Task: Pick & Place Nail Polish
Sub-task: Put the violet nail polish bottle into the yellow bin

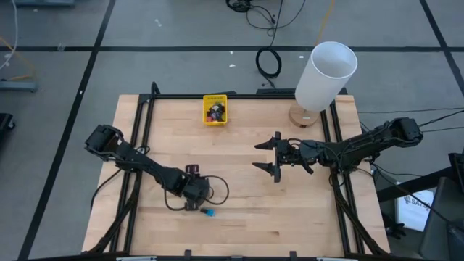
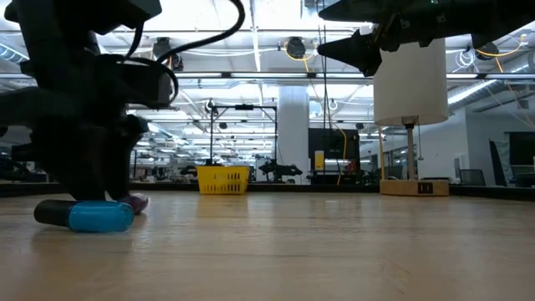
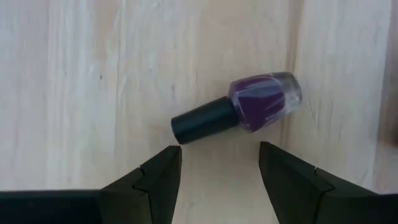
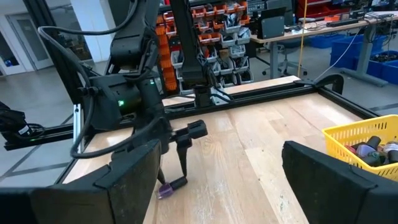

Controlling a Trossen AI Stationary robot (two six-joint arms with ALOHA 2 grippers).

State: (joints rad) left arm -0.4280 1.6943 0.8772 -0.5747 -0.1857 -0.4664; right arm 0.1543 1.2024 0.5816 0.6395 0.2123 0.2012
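Observation:
A purple nail polish bottle (image 3: 239,109) with a black cap lies on its side on the wooden table (image 1: 290,210). My left gripper (image 3: 219,168) points down over it, open, with its fingertips just short of the bottle and touching nothing. In the right wrist view the same purple bottle (image 4: 171,186) lies beside the left gripper's fingers (image 4: 180,155). A blue bottle (image 2: 88,216) lies on its side next to the left gripper (image 1: 190,194), toward the near edge. My right gripper (image 1: 257,156) hangs level and open above the table's middle.
A small yellow bin (image 1: 214,109) holding several bottles stands at the table's far edge. A lamp with a white shade (image 1: 326,72) stands on a wooden base at the far right corner. A black frame (image 1: 138,145) runs along the table's left, far and right sides.

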